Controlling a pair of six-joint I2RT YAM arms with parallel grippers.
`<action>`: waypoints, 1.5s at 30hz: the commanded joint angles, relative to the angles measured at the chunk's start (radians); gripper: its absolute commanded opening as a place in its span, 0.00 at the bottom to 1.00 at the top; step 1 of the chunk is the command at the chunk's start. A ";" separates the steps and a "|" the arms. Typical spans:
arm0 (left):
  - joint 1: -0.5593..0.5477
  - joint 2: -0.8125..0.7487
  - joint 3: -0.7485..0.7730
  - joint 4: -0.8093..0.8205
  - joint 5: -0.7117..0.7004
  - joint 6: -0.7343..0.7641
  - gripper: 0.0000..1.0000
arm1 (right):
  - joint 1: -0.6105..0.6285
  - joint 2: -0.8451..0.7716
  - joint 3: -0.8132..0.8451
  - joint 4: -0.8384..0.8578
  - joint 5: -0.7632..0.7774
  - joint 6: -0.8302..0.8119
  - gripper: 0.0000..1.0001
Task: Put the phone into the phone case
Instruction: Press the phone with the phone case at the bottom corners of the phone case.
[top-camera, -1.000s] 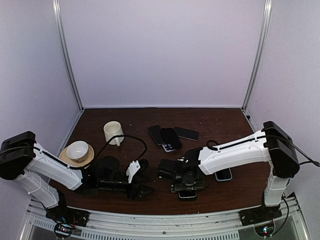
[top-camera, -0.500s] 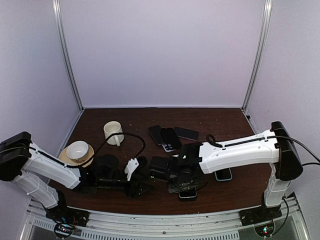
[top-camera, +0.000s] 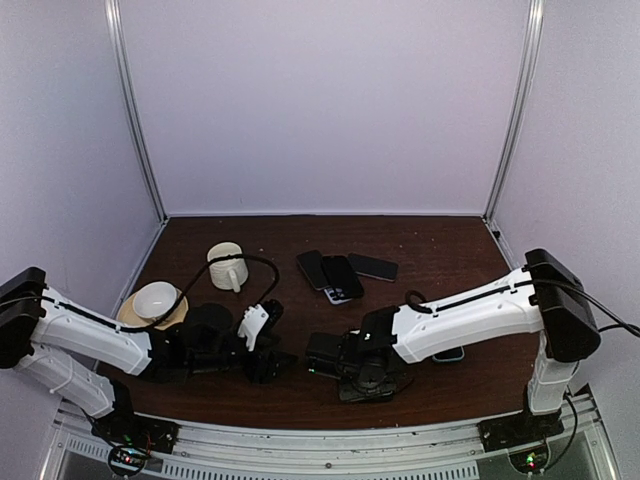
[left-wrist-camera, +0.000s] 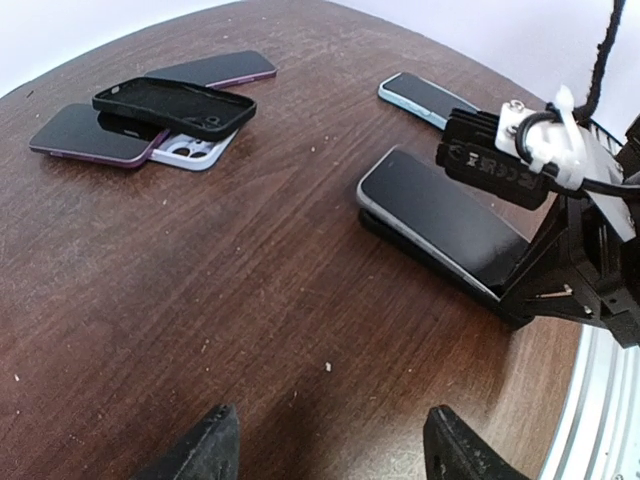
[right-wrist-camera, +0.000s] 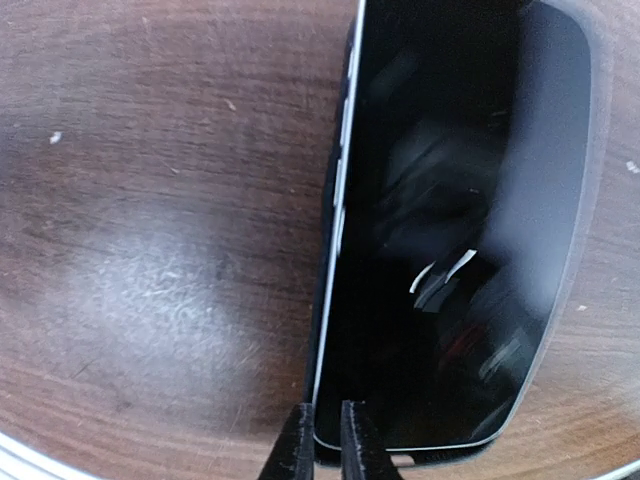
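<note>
Room: open wood runs along the back edge of the scuffed dark-brown wooden tabletop and between the arms. Glossy black slab phone with silver rim lies near the front edge, right of centre, on a matte black phone case; can't tell if it's seated. Right gripper is pinched narrow on the phone's long rim at a corner. Left gripper is spread wide, holding nothing, low over bare wood near the phone. Heap of phones with a loose black case sits mid-tabletop, well apart.
</note>
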 joint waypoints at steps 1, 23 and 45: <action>0.007 0.002 0.032 -0.009 -0.027 -0.003 0.67 | 0.007 0.018 -0.081 0.068 -0.045 0.053 0.07; 0.007 0.044 0.090 -0.067 -0.004 0.002 0.66 | -0.060 -0.223 -0.120 -0.091 0.045 -0.022 0.19; 0.007 0.081 0.143 -0.108 0.003 0.011 0.67 | -0.074 -0.164 -0.297 0.003 -0.030 -0.007 0.24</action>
